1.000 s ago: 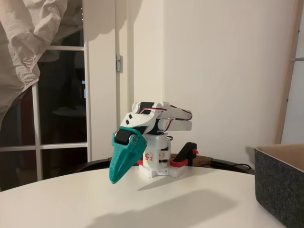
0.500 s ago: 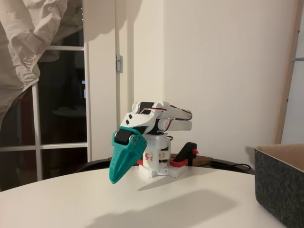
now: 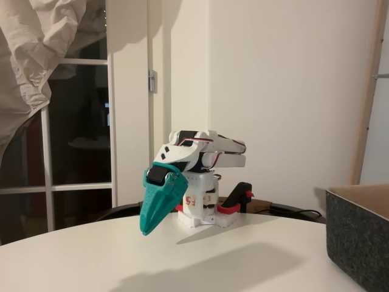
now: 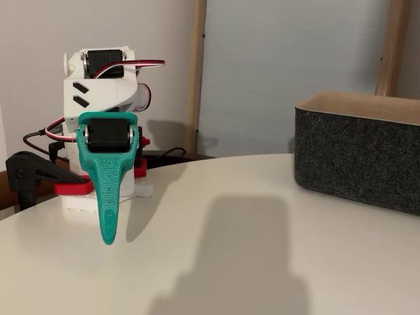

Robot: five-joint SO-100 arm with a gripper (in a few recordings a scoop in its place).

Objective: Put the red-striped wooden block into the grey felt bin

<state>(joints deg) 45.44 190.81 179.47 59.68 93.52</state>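
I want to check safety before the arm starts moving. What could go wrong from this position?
1. The teal gripper hangs folded, tip close above the white table; a downward first move might scrape it.
2. The grey felt bin has tall straight walls; a low swing toward it could strike the side.
3. The jaws look closed, so they must open before grasping.
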